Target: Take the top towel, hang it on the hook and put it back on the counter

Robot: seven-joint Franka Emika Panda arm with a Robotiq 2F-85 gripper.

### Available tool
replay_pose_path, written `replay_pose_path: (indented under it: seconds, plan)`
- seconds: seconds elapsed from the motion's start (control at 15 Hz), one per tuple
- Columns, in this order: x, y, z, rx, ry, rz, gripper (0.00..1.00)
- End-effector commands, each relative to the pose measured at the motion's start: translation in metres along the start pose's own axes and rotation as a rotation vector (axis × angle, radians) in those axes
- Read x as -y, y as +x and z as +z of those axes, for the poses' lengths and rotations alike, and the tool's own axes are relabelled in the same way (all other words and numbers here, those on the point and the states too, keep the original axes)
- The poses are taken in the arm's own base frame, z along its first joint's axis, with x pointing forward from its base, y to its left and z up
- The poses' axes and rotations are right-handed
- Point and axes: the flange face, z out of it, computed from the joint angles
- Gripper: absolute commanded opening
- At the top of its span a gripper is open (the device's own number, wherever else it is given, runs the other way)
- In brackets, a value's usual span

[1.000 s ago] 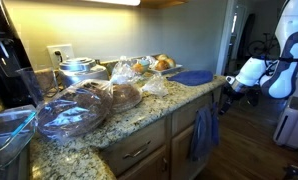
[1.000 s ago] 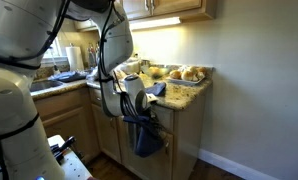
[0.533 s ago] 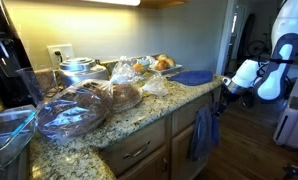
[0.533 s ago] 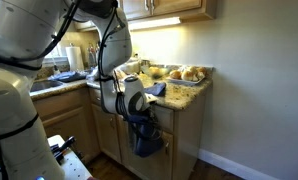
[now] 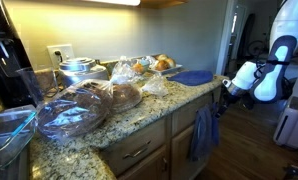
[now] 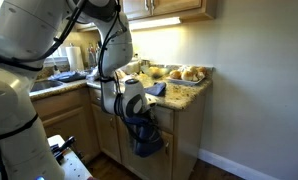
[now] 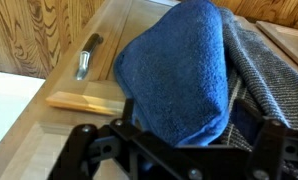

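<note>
Bright royal-blue soft cloth towel (image 7: 179,70) hangs down the light wooden cabinet front (image 7: 39,40), below the rim of the speckled beige-brown granite surface (image 5: 139,115). One side overlaps a duller grey-blue towel (image 7: 269,60). Gripper (image 7: 179,150): jaws spread apart, flanking the royal-blue towel's upper end. Curved metal handle (image 7: 84,57) sits near the towel's other edge. Dark wooden floor (image 5: 244,130) lies open behind the arm.

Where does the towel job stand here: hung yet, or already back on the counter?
Done: the top towel hangs on the cabinet front beside a grey-blue towel; the hook is hidden. In hand: the gripper sits at the towel's upper end; the open jaws do not grip it. Left: returning it to the counter, where another blue towel lies.
</note>
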Motion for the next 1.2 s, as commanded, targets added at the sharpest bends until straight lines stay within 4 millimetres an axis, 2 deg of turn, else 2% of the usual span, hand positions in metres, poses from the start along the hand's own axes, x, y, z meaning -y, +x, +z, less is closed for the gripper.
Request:
replay_pose_path:
  seconds: [0.0, 0.47, 0.53, 0.6, 0.73, 1.13]
  plan:
    - [-0.006, 0.003, -0.007, -0.041, 0.01, -0.007, 0.99]
    - [-0.004, 0.006, 0.001, -0.056, 0.044, -0.002, 1.0]
    - [-0.004, 0.005, 0.002, -0.054, 0.047, -0.002, 0.95]
    - [-0.003, 0.004, 0.003, -0.053, 0.05, -0.002, 0.74]
    - [-0.002, 0.003, 0.007, -0.05, 0.055, -0.005, 0.7]
    - [-0.003, 0.008, 0.01, -0.057, 0.053, -0.023, 0.29]
